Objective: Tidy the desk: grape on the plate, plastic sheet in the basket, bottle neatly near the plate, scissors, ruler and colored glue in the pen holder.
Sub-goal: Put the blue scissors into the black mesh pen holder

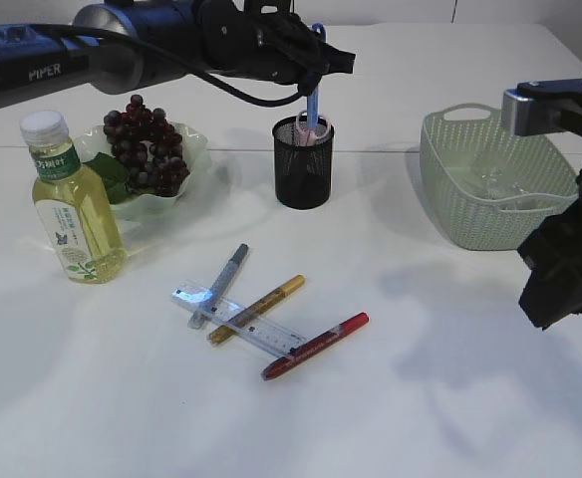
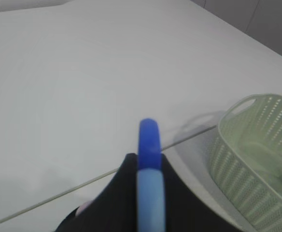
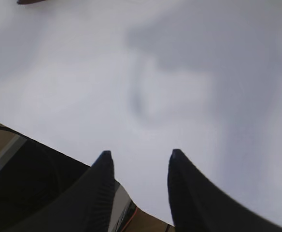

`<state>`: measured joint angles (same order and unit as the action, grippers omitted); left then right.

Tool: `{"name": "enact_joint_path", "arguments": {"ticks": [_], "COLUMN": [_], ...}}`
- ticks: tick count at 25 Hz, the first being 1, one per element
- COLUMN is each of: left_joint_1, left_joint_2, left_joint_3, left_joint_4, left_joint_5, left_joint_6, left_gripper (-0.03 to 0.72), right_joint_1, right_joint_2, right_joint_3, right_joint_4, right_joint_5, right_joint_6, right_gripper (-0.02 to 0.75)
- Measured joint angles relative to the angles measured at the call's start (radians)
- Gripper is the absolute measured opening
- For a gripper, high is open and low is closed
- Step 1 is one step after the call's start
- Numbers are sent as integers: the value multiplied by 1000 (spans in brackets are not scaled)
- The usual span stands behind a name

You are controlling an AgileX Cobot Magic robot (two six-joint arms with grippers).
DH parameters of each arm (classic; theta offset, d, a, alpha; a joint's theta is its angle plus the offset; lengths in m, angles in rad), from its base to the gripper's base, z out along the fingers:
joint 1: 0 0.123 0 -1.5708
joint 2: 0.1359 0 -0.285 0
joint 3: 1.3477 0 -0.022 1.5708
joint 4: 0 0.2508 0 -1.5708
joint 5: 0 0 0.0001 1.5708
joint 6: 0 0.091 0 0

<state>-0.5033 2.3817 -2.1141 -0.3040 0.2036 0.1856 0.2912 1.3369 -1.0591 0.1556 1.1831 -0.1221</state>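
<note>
My left gripper point(image 1: 314, 72) is shut on a blue glue pen, holding it upright with the tip inside the black mesh pen holder point(image 1: 303, 164). In the left wrist view the blue pen point(image 2: 149, 145) stands between the jaws point(image 2: 149, 166). The grapes point(image 1: 147, 147) lie on the pale green plate point(image 1: 193, 139). The bottle point(image 1: 72, 204) stands in front of the plate. A clear ruler point(image 1: 239, 319) and three glue pens, blue-grey point(image 1: 221, 282), gold point(image 1: 258, 308) and red point(image 1: 316, 346), lie mid-table. The clear plastic sheet point(image 1: 500, 184) is in the green basket point(image 1: 465, 199). My right gripper point(image 3: 138, 157) is open and empty at the right edge point(image 1: 560, 289).
The basket also shows at the right in the left wrist view point(image 2: 257, 159). The table's front edge and a dark surface below it show in the right wrist view point(image 3: 25, 179). A tip of the red pen shows at the top left there point(image 3: 30, 1).
</note>
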Motion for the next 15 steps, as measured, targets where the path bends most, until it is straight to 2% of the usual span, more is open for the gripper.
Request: {"name": "enact_joint_path", "arguments": {"ticks": [15], "left_joint_1": [16], "left_joint_2": [-12], "left_joint_3": [0], "left_joint_4": [-2], "left_joint_5": [77], "left_joint_6": [0], "left_gripper": [49], "right_joint_1": [0], "right_joint_2": [0], "right_joint_3": [0], "right_joint_4": [26], "right_joint_5": [0], "right_joint_6": [0], "right_gripper": [312]}}
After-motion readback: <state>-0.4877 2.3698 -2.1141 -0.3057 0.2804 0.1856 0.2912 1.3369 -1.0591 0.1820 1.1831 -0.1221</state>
